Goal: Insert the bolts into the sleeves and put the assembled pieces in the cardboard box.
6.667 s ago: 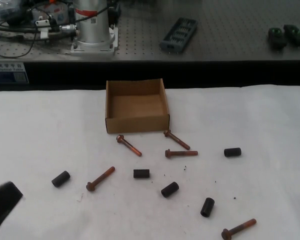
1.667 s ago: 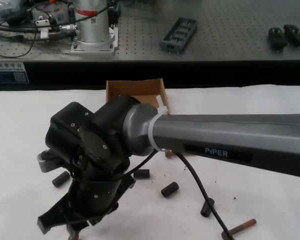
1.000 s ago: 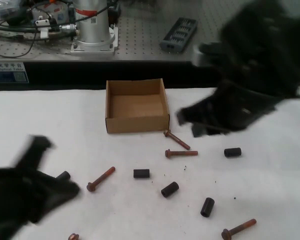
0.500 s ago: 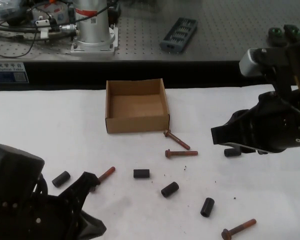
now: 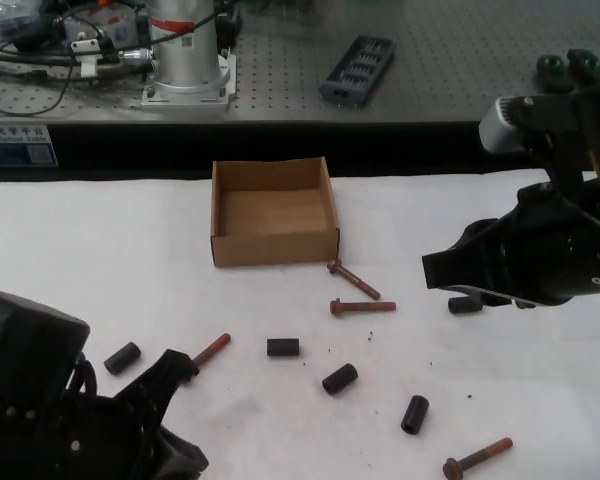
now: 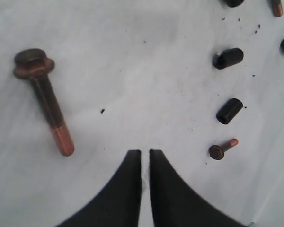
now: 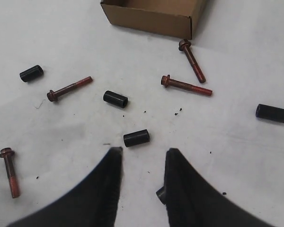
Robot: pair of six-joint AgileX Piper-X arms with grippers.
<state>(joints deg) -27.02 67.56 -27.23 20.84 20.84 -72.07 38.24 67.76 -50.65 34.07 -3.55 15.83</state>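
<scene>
Setting was a laboratory. A dark perforated metal breadboard table (image 5: 460, 70) lay at the back, carrying a silver metal column (image 5: 183, 45) and bundled black cables (image 5: 40, 62).

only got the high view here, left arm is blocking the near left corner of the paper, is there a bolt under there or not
Observer: Yes. The left wrist view shows a bolt lying flat on the white paper, just ahead of the left gripper and off to one side of it.
Operator: is that gripper holding anything
Observer: No. Its fingers are slightly open with nothing between them.
Operator: and the right one
Observer: The right gripper is open and empty, and a black sleeve lies on the paper just beyond its fingertips.
</scene>
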